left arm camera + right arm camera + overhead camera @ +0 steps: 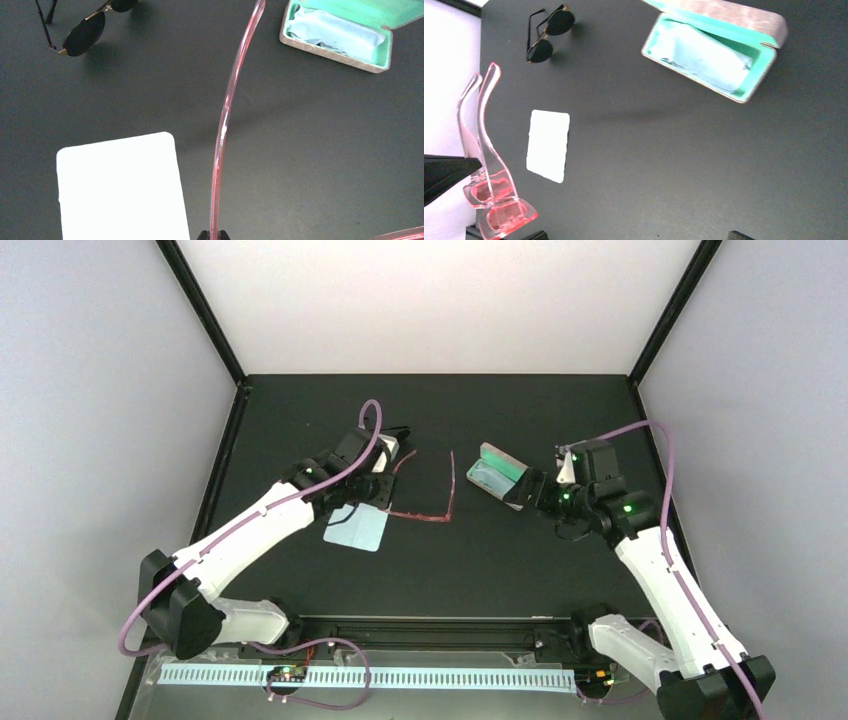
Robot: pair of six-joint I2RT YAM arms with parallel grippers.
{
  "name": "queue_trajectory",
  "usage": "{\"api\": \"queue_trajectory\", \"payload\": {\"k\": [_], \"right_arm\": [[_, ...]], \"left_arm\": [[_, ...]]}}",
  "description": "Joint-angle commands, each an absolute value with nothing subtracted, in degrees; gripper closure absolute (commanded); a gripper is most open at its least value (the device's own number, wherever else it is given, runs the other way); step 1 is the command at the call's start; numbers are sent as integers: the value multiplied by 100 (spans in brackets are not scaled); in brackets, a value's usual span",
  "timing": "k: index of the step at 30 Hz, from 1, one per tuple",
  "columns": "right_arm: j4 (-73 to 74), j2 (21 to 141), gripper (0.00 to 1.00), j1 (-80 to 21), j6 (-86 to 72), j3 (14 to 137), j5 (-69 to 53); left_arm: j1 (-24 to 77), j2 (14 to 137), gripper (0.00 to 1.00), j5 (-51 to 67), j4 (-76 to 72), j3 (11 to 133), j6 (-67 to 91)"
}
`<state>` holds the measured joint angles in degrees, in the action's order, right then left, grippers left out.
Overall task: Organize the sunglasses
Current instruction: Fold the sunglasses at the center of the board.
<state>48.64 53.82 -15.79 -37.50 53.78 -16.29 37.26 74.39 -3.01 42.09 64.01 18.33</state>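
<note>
The left gripper (213, 235) is closed on the sunglasses with the thin red-pink frame and see-through lenses (420, 512); the clamp is applied at the base of one slim temple arm, next to the front frame; that arm runs away from the fingertips in the left wrist view, and its shadow is cast on the black table mat (500, 570) beside it. The second temple arm is seen only as a short pink edge at the lower right of that view. Whether the front frame rests on the mat cannot be told.

The sunglasses are located near the middle of the mat, between the left gripper and the open hard case with a grey shell and mint-green lining (497, 475); both temple arms are unfolded and pointed toward the far edge. A pale blue cloth (706, 52) is laid inside the case.

The right gripper (520, 492) is positioned just beside the near corner of the case; its fingers are spread wide and nothing is held between them.

A white rounded rectangular card (357, 530) lies flat under the left arm; a black dark-lensed pair of glasses (85, 32) lies beyond it, well apart from the case.
</note>
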Motion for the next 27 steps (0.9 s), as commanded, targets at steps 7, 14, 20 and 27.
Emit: {"api": "queue_trajectory", "payload": {"k": [7,14,20,27], "right_arm": [[5002,5997,7,-3002,-3741,6294,-745],[4999,6419,11,-3399,-3869,6627,-532],[5130,6845,13,-3718,-3977,7028,-316],[5535,6977,25,-3844,-4266,7182,354]], "left_arm": [[4327,7138,98,-699,4532,6472,2511],[4571,7132,99,-841,4673,6599,2678],[4644,7265,99,-891,4757,6863,2791],[4693,7505,99,-1011,4930,7159,2865]]}}
